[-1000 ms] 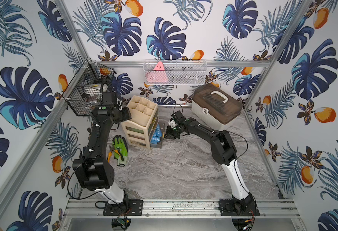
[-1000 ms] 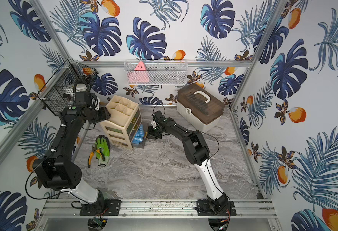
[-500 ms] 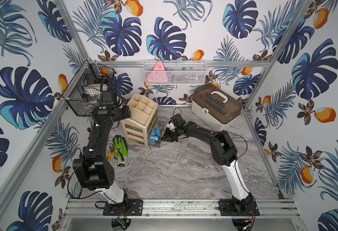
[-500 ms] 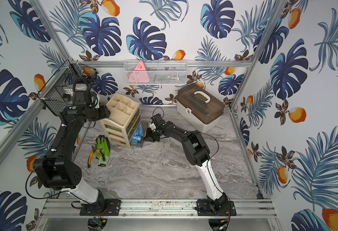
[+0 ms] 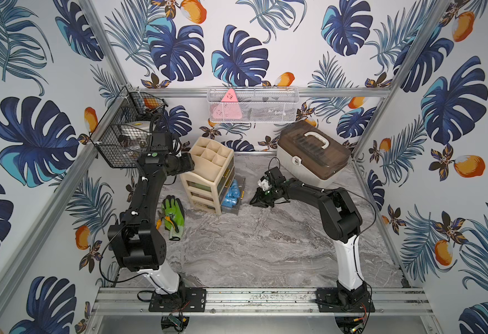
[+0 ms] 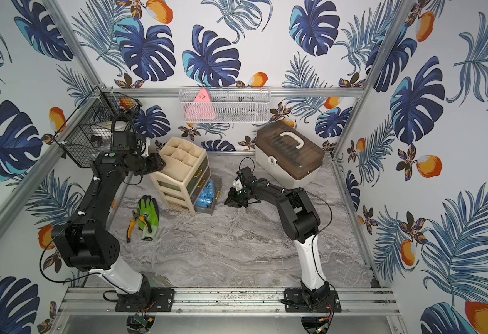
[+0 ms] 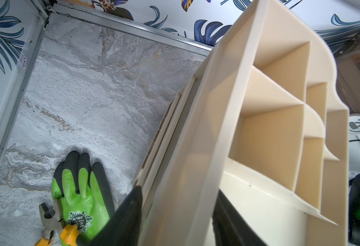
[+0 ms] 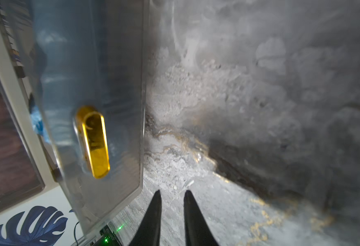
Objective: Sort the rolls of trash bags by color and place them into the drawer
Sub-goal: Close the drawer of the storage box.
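Observation:
Light blue rolls of trash bags (image 5: 232, 192) (image 6: 206, 192) fill the pulled-out bottom drawer (image 8: 93, 74) of a cream drawer unit (image 5: 208, 173) (image 6: 179, 173) (image 7: 260, 106). The drawer front is clear and has a gold handle (image 8: 93, 142). No green or pink rolls show plainly. My left gripper (image 5: 192, 166) (image 6: 162, 164) (image 7: 179, 191) is shut on the unit's top rim wall, one finger on each side. My right gripper (image 5: 255, 201) (image 6: 229, 202) (image 8: 171, 191) hovers low over the table beside the drawer front, slightly open and holding nothing.
Pliers lie on a green work glove (image 5: 173, 215) (image 7: 81, 198) left of the unit. A brown-lidded case (image 5: 313, 157) stands at the back right. A black wire basket (image 5: 121, 138) hangs on the left wall and a white mesh basket (image 5: 251, 105) on the back wall.
My right gripper has drawn back a little from the drawer front and dropped nearer the table. The left arm keeps its hold on the unit.

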Robot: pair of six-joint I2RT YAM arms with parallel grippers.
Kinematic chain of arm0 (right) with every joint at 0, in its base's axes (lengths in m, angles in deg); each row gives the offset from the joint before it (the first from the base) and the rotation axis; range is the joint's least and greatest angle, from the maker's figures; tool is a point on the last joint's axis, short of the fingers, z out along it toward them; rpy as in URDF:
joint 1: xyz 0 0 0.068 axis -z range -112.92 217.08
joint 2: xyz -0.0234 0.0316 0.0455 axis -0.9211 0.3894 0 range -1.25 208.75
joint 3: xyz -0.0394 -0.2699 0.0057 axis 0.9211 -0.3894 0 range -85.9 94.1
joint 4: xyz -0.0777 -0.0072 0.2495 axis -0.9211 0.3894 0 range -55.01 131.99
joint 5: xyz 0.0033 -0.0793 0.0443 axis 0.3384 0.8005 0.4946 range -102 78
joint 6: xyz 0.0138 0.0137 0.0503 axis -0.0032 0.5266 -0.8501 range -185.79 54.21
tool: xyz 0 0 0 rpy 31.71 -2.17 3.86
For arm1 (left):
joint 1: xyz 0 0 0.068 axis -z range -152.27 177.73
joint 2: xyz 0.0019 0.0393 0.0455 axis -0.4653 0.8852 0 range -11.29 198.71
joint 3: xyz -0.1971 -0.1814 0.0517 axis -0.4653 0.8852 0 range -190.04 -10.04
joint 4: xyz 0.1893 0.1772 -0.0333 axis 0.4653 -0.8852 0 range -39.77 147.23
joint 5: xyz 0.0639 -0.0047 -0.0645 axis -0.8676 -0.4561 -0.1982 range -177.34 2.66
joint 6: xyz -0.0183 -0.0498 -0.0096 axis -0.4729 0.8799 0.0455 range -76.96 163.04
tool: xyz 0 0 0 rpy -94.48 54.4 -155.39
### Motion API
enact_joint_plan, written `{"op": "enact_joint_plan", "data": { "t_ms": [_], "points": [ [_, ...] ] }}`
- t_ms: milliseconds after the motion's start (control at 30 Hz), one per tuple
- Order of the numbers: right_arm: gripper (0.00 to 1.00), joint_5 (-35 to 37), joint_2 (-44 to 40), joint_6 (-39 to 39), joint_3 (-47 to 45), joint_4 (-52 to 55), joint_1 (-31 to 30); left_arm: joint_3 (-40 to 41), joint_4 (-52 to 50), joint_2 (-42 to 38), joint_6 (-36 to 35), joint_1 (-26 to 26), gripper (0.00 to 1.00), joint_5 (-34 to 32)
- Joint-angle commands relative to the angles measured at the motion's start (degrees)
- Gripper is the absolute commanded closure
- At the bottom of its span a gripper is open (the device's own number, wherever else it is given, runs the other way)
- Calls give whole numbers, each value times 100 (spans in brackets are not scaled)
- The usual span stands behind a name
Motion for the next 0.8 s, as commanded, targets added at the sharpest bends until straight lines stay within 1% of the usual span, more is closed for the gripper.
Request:
{"op": "enact_joint_plan", "data": {
  "t_ms": [0, 167, 233, 333, 400, 633, 700, 767],
  "points": [
    [78, -347, 183, -265, 151, -429, 33, 124, -1278, 166, -208, 81, 46, 175],
    [79, -546, 390, -530, 383, -500, -220, 115, -1312, 184, -204, 102, 46, 155],
    [79, -558, 292, -608, 221, -606, -453, 94, -1333, 193, -191, 118, 46, 141],
    [79, -580, 35, -878, -300, -1083, -614, 123, -1321, 167, -173, 125, 46, 148],
    [79, -624, -74, -1017, -577, -1343, -643, 143, -1305, 161, -164, 132, 46, 132],
    [79, -505, -424, -1046, -1121, -1543, -644, 170, -1286, 158, -156, 147, 46, 151],
    [79, -427, -476, -1035, -1152, -1565, -643, 165, -1278, 166, -155, 142, 46, 166],
    [79, -441, -386, -1012, -978, -1483, -675, 178, -1273, 166, -155, 152, 46, 175]
  ]
}}
